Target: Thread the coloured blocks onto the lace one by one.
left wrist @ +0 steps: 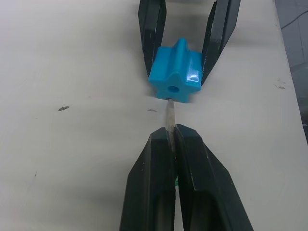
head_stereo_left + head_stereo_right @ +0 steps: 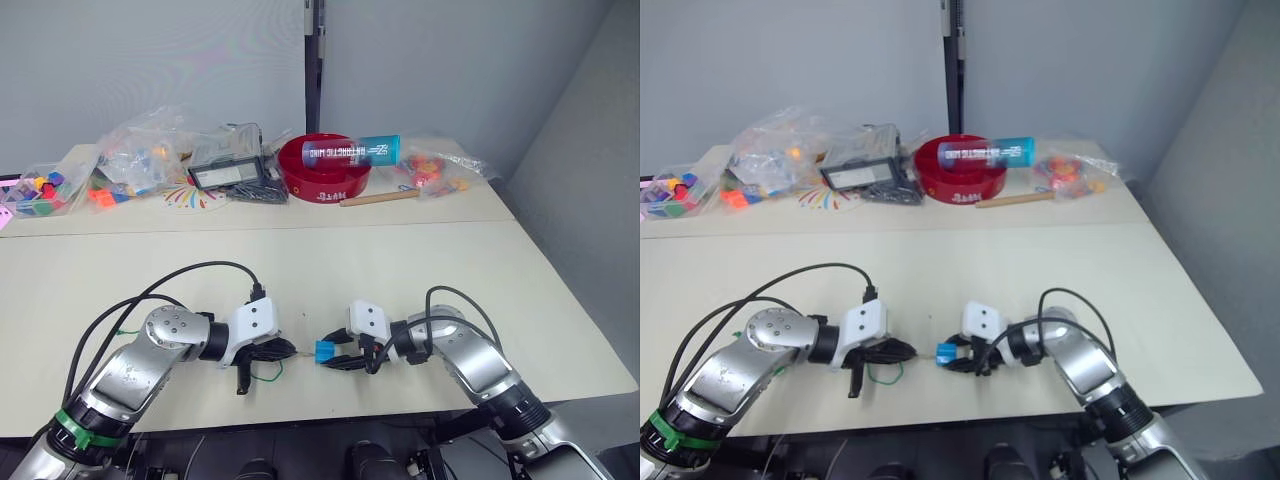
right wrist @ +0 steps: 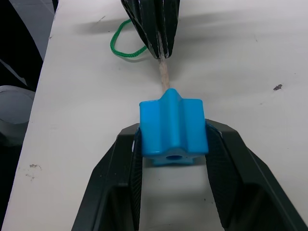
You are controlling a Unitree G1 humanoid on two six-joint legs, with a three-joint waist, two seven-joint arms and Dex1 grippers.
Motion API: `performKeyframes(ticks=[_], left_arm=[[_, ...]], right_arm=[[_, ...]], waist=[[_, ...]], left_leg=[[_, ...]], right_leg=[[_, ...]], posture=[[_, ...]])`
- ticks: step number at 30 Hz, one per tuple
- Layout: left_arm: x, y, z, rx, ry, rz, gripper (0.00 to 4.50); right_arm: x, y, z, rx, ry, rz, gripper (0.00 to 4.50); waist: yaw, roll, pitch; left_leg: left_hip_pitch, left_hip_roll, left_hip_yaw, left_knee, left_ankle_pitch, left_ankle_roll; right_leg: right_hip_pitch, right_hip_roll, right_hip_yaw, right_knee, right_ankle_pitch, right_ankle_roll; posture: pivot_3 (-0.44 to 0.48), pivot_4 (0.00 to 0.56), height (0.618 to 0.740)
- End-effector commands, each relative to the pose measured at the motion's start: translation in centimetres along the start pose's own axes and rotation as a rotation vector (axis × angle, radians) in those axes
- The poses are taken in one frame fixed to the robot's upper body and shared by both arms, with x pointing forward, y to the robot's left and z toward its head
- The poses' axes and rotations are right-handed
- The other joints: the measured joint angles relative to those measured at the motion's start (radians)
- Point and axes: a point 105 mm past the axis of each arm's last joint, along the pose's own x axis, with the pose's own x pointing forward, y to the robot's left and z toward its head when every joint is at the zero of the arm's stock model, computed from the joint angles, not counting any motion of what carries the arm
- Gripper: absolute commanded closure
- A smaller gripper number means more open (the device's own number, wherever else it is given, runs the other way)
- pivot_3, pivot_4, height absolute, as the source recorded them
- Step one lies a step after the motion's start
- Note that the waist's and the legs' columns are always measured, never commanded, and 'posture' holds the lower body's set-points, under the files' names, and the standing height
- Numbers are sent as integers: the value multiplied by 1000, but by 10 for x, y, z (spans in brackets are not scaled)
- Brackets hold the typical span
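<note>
From my head cameras, my left gripper (image 2: pixel 283 352) and my right gripper (image 2: pixel 335 358) meet nose to nose low over the near edge of the pale beige table (image 2: pixel 400 265). Between them sits a small sky-blue plastic block with a ridged, star-like outline (image 2: pixel 325 351), held in my right jaws. A loop of thin green lace (image 2: pixel 268 372) lies on the table under my left gripper. Along the far edge lie clear plastic bags of bright pieces (image 2: pixel 130 160) and a round red bowl (image 2: pixel 325 165).

Through my left wrist camera, my left fingers (image 1: pixel 156 183) are pressed together on the lace's stiff pale tip (image 1: pixel 170 113), which points at the block's centre hole and stops just short of it.

Through my right wrist camera, my right fingers (image 3: pixel 120 178) clamp the block's two sides, and the tip points at its far face.
</note>
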Motion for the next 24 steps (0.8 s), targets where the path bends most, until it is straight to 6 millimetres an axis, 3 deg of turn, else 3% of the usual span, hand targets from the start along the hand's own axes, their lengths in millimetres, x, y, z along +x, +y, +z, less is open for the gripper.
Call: performKeyframes(ticks=[1, 12, 24], left_arm=[[-5, 3, 3, 21, -13, 25, 4500], [-9, 10, 0, 15, -10, 56, 4500], [-5, 10, 12, 27, -41, 53, 4500]], right_arm=[[-2, 0, -10, 15, 44, -15, 3167], [-4, 0, -11, 13, 48, -12, 3167], [-3, 1, -10, 10, 47, -5, 3167]], waist=[[0, 0, 0], [0, 0, 0], [0, 0, 0]], left_leg=[[0, 0, 0, 0, 0, 0], [0, 0, 0, 0, 0, 0], [0, 0, 0, 0, 0, 0]], right_leg=[[0, 0, 0, 0, 0, 0], [0, 0, 0, 0, 0, 0], [0, 0, 0, -1, 0, 0]], posture=[[0, 150, 731], [0, 150, 731], [0, 150, 731]])
